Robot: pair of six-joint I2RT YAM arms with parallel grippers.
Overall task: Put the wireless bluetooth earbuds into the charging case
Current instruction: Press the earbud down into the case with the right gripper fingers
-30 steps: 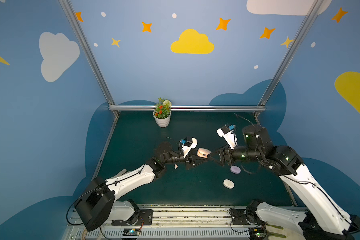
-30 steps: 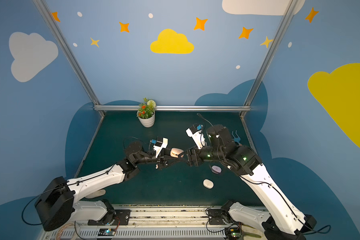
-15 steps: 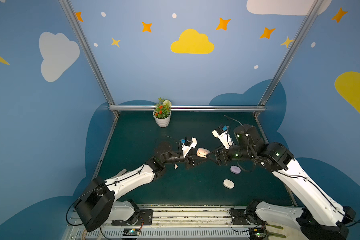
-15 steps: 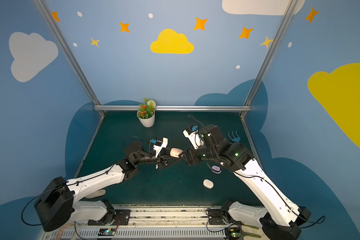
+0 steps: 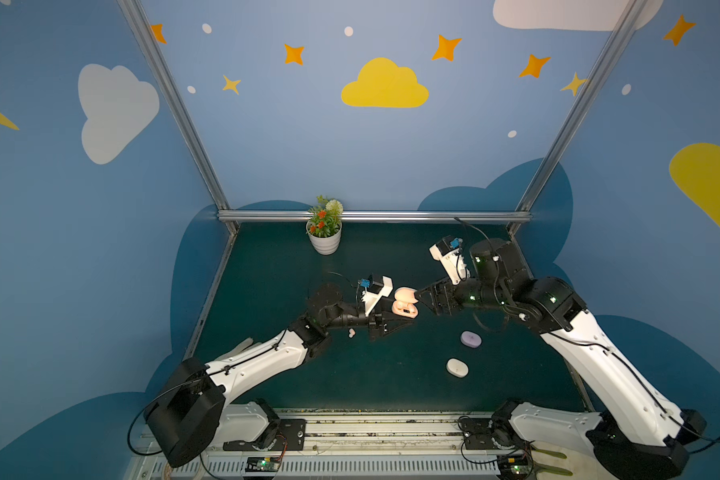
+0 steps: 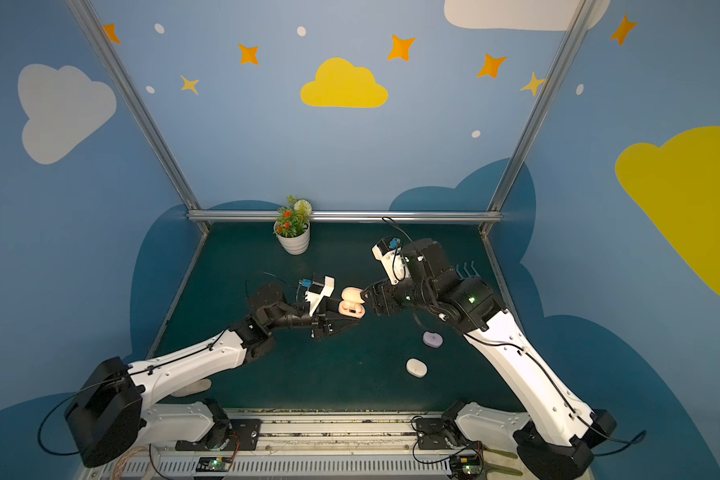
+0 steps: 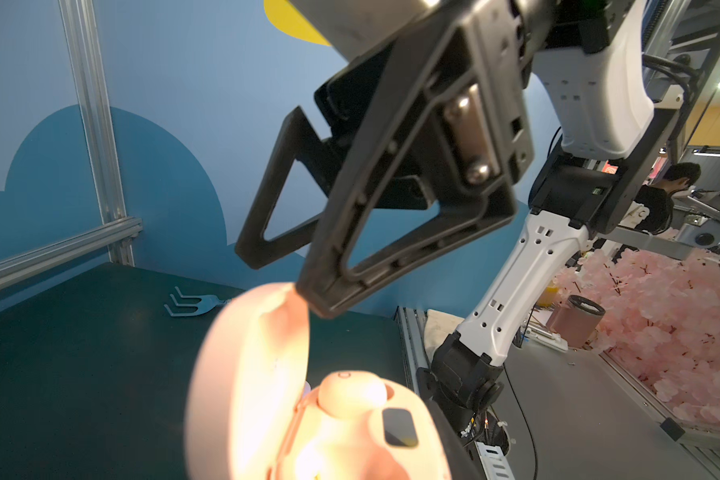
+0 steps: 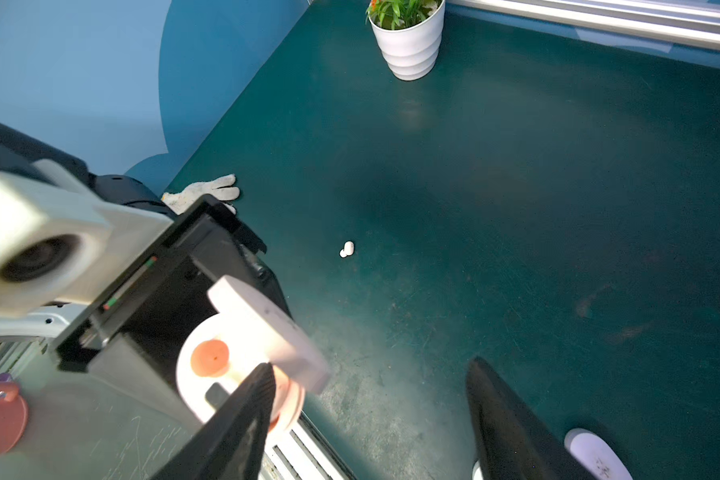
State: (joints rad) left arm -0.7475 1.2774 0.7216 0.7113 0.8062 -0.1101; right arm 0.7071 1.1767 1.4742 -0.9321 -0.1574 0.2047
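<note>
A pink bud (image 7: 352, 392) sits seated in the open pink case (image 5: 404, 309), whose lid (image 7: 242, 374) stands hinged up. Your left claw (image 5: 400, 316) is clamped on that case and holds it above the mat (image 5: 267, 270), near the middle in both top views. Your right claw (image 5: 424, 302) faces it from the other side with its fingers spread wide apart, gripping nothing. One fingertip (image 7: 321, 301) touches the lid's upper edge.

A white bud (image 5: 351, 332) lies loose on the mat, just in front of the left arm's wrist in a top view (in the right wrist view it looks like a bean with a small nub, too small to say more). Toward the front and to the right, a lilac case (image 5: 470, 338) and a white case (image 5: 457, 368) lie shut on the mat, near each other but apart. A white plant pot (image 5: 324, 243) stands at the back edge. A pale glove (image 8: 202, 193) lies at the mat's left edge, beside the left arm.
</note>
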